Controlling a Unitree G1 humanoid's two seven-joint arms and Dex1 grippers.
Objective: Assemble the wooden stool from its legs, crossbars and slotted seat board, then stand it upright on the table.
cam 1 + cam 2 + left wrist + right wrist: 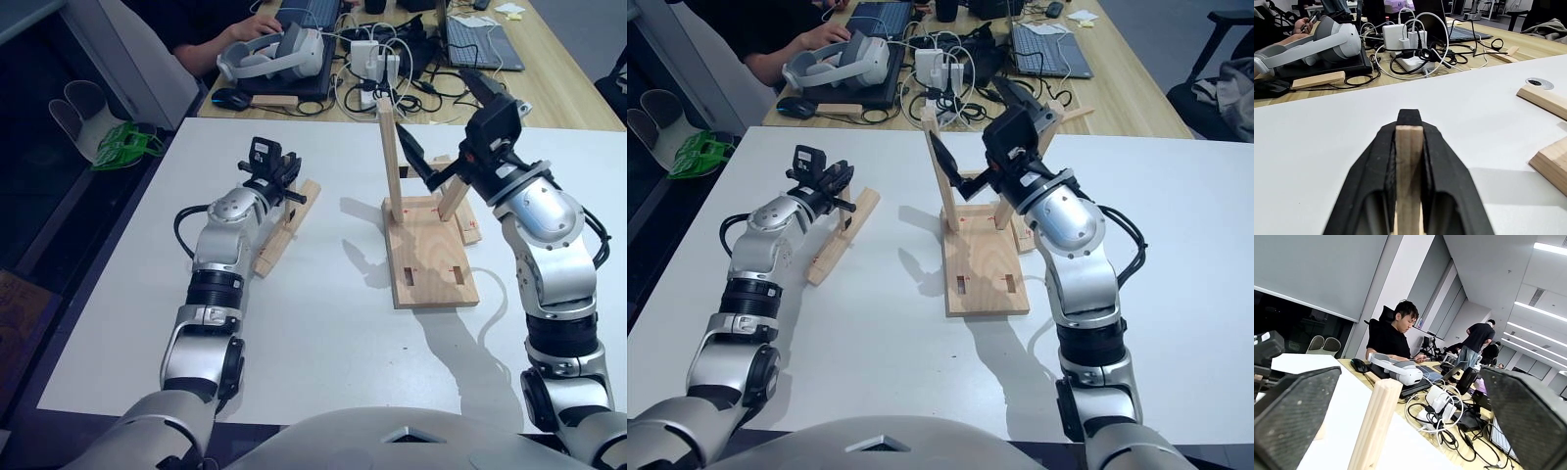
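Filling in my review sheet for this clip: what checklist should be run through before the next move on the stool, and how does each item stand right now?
1. Is the left gripper shut on its wooden piece, which rests on the table: ok.
2. Is the right gripper open, near the tall leg: ok.
3. Is the tall leg upright on the seat board: ok.
4. Is the tall leg pressed fully into its slot: cannot tell.
5. Is the other leg beside it straight: not ok, it leans.
6. Are the two near slots in the board free: ok.
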